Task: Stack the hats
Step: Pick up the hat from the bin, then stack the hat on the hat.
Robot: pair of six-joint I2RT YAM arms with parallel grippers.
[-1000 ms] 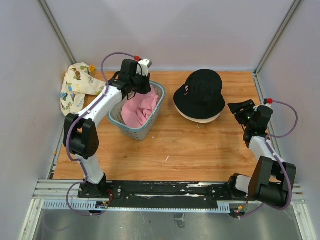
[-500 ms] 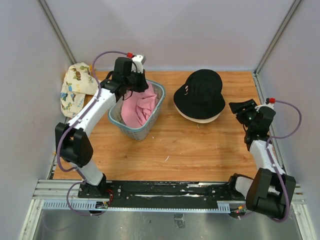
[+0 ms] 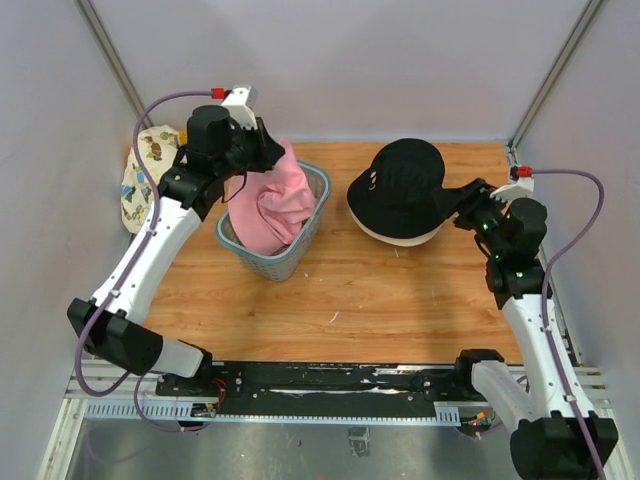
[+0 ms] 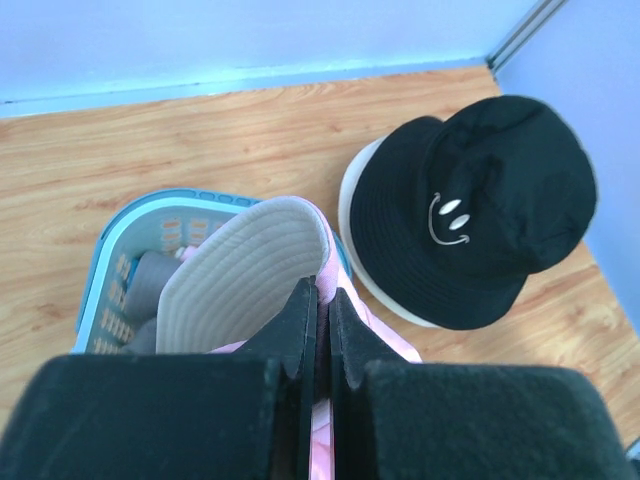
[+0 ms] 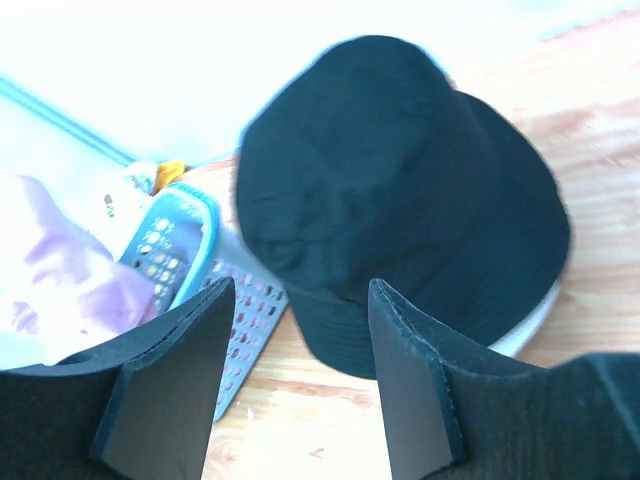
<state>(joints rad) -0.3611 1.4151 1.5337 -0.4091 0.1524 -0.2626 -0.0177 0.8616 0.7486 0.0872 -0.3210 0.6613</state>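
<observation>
A pink hat (image 3: pixel 272 205) hangs half out of the blue-grey basket (image 3: pixel 262 255), and my left gripper (image 3: pixel 266 150) is shut on its fabric. In the left wrist view the jaws (image 4: pixel 322 290) pinch pink cloth (image 4: pixel 330 268), with the pale underside of the brim beside them. A grey hat (image 4: pixel 150 285) lies lower in the basket (image 4: pixel 110 250). A black hat (image 3: pixel 400 185) with a smiley face (image 4: pixel 447 218) sits on a cream hat (image 3: pixel 400 238) on the table. My right gripper (image 3: pixel 464 206) stands open just right of the black hat (image 5: pixel 400 170), holding nothing.
A cream cloth with cartoon prints (image 3: pixel 145 170) lies at the back left corner. The basket (image 5: pixel 180 235) stands left of the hat pile. Walls and frame posts close off the back and both sides of the wooden table (image 3: pixel 330 290).
The left gripper closed on the pink hat and rose toward the back left, drawing the hat up out of the basket. The right gripper swung left toward the black hat.
</observation>
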